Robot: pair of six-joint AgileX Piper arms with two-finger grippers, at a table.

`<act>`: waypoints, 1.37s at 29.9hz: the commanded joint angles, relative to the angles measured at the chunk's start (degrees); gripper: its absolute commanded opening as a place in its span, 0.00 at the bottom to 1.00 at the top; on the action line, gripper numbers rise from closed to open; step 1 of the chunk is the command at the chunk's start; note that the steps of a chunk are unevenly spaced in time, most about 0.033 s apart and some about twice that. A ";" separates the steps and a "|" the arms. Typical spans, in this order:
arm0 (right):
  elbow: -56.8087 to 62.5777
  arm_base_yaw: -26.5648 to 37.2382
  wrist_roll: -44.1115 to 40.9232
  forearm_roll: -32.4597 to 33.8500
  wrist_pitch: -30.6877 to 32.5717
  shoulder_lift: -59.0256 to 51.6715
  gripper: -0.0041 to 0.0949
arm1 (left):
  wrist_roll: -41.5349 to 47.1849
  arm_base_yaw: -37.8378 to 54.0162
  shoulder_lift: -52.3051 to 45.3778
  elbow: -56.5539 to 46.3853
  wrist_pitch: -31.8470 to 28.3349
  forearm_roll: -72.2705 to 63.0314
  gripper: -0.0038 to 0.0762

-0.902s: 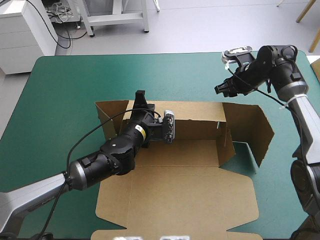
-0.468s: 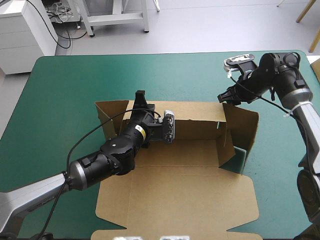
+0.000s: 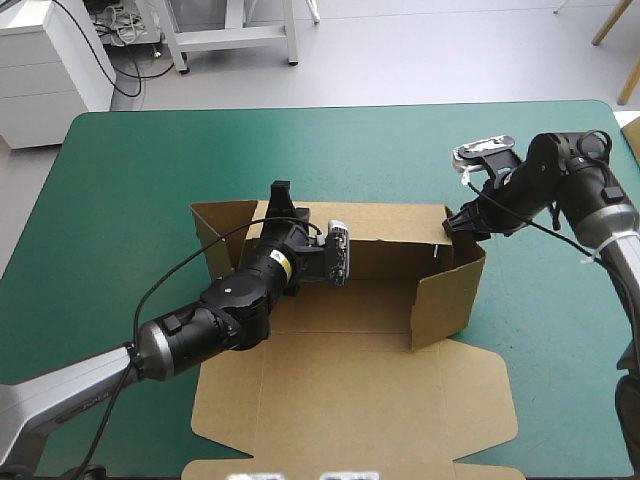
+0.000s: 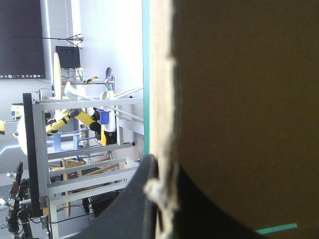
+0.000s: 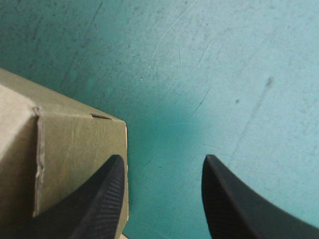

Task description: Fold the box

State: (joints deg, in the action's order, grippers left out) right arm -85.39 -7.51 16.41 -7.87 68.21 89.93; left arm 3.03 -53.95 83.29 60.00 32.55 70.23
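Raising the brown box's (image 3: 350,385) walls.
Left gripper (image 3: 281,195) clamps its back wall (image 3: 390,250); right gripper (image 3: 461,222), released, sits at its right corner. Next, likely tucking that side wall (image 3: 445,300).

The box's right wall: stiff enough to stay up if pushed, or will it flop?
Probably stiff: the right wall stands as a flat panel, bending only at its creases, so it may spring outward unless tucked. Probably light: the box is one thin sheet and could slide, though the left gripper, shut on the back wall, should steady it.
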 commanded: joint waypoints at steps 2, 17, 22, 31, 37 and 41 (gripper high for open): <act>1.12 0.32 1.42 -4.45 -1.18 -5.03 0.49 | 0.80 -0.36 -1.59 0.96 -1.65 -0.79 0.04; 11.54 0.32 7.91 -10.76 -3.38 -16.66 0.49 | 0.80 -0.36 -1.48 0.96 -1.78 -1.07 0.04; 15.63 0.32 11.78 -13.77 -3.38 -18.58 0.49 | 0.80 -0.36 -1.48 0.96 -1.78 -1.49 0.04; 17.22 0.32 17.02 -17.96 -2.69 -19.43 0.49 | 0.80 -0.36 -1.27 0.96 -1.78 -1.70 0.04; 17.35 -1.18 13.65 -17.24 -5.48 -19.43 0.49 | 0.80 -0.36 -0.49 0.96 -2.00 -3.28 0.04; 19.31 -4.73 8.04 -12.94 -10.85 -19.43 0.49 | 0.80 -0.36 -0.49 0.96 -2.82 -4.39 0.04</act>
State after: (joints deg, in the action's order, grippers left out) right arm -66.01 -10.34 28.07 -22.02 62.36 72.09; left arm 3.03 -53.89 83.74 60.06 32.37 68.93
